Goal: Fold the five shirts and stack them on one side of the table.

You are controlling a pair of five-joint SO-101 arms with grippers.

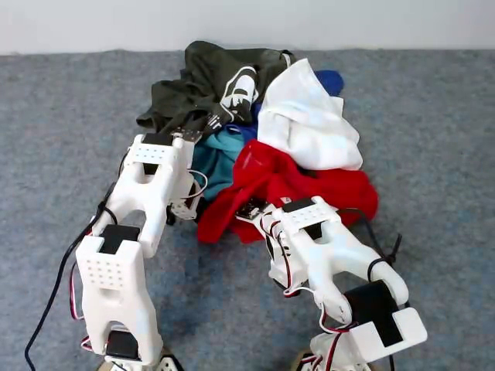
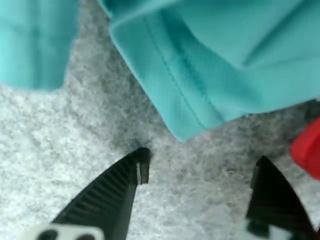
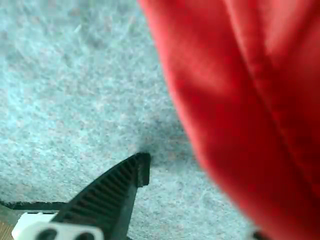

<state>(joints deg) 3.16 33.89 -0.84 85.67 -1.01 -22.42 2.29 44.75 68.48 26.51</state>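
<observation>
Five shirts lie in one heap at the middle back of the grey carpet: a dark green shirt point(image 1: 197, 81), a white shirt point(image 1: 309, 124), a blue shirt point(image 1: 331, 79) peeking out behind it, a teal shirt point(image 1: 219, 158) and a red shirt point(image 1: 309, 189) in front. My left gripper point(image 2: 200, 175) is open just above the carpet, close to the teal shirt's hem point(image 2: 210, 75), holding nothing. My right gripper point(image 3: 200, 200) is open at the red shirt's edge point(image 3: 240, 100); the cloth covers most of one finger.
Grey carpet point(image 1: 433, 139) spreads bare to the left, right and front of the heap. Both arm bases point(image 1: 116, 294) stand at the front edge, with cables trailing beside them.
</observation>
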